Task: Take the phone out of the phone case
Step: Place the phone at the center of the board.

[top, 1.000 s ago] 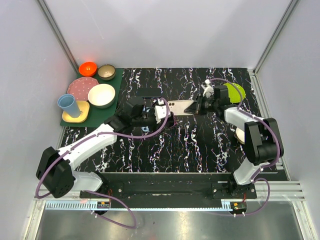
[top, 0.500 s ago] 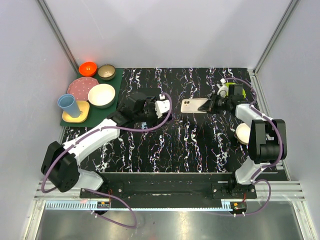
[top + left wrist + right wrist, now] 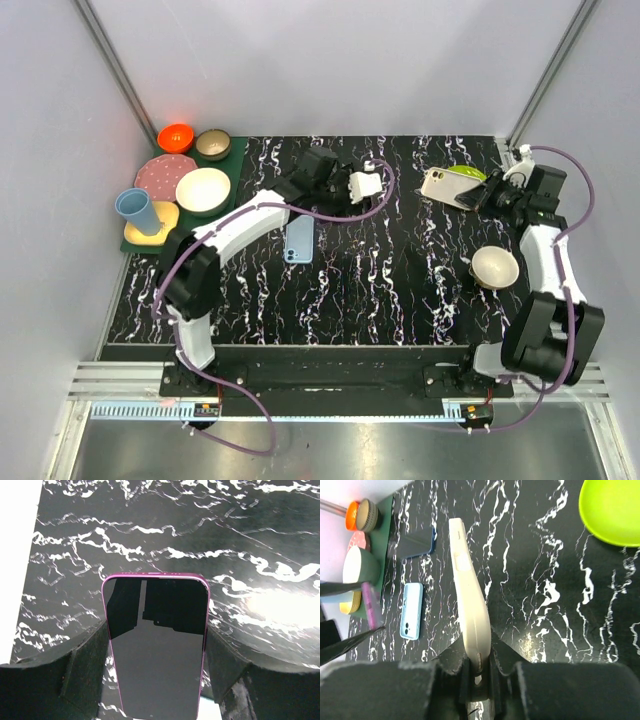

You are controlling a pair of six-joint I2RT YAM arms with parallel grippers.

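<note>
Top external view: 1 second ago the 2 grippers met at the table centre with the cased phone between them; now they stand well apart. The left gripper is near the back edge of the table. The right gripper is toward the back right corner, carrying the cream phone case just beside the lime green plate. This separation indicates that extraction is done and only set-down is likely to remain. The phone cannot be made out at the left gripper from this angle, so verify it in the wrist view. A light blue handset lies flat beside the left forearm, a white bowl sits by the right arm, and a green tray of dishes occupies the left edge. Bare marble in front of both grippers offers set-down room. Left wrist view: the 2 fingers clamp the long sides of the magenta-rimmed phone, screen dark, above the table. The table edge runs close along the left of this picture, so lateral travel that way is limited. Right wrist view: the jaws are closed tight on 1 end of the phone case, which stands on edge, away from the plate, with open surface ahead of it.
</note>
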